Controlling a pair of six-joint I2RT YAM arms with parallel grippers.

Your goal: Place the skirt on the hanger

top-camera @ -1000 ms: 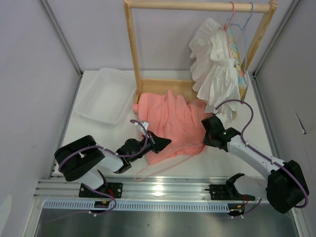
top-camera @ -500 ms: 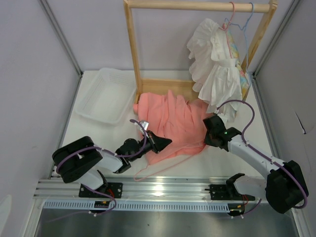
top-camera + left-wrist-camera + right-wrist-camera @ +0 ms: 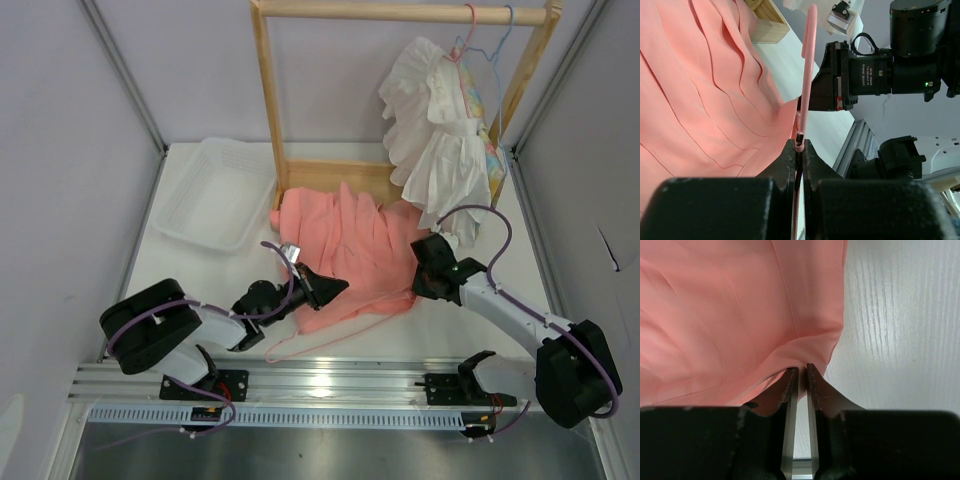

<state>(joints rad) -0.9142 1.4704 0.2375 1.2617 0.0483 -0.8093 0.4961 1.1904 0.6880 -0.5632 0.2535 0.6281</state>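
- The skirt is lying spread in pleats on the white table, just in front of the base of the wooden rack.
- The hanger is lying along the skirt's near edge, with its hook end being held up.
- The left gripper is reaching low across the table from the left. Its jaws are clamping tight on the thin pink wire of the hanger, which is rising beyond the fingertips in the left wrist view.
- The right gripper is stretching in from the right, its arm lying low and long. Its jaws are standing almost together, pinching the skirt's right-hand edge where the cloth is meeting the bare table.
- Showing in all: two arms, one skirt, three hangers, one white bin and one rack.
- A pink hanger carrying a white ruffled garment and a blue hanger with a pastel garment are hanging on the rail.
- White print on the right arm's black housing is showing in the left wrist view, too small to read.
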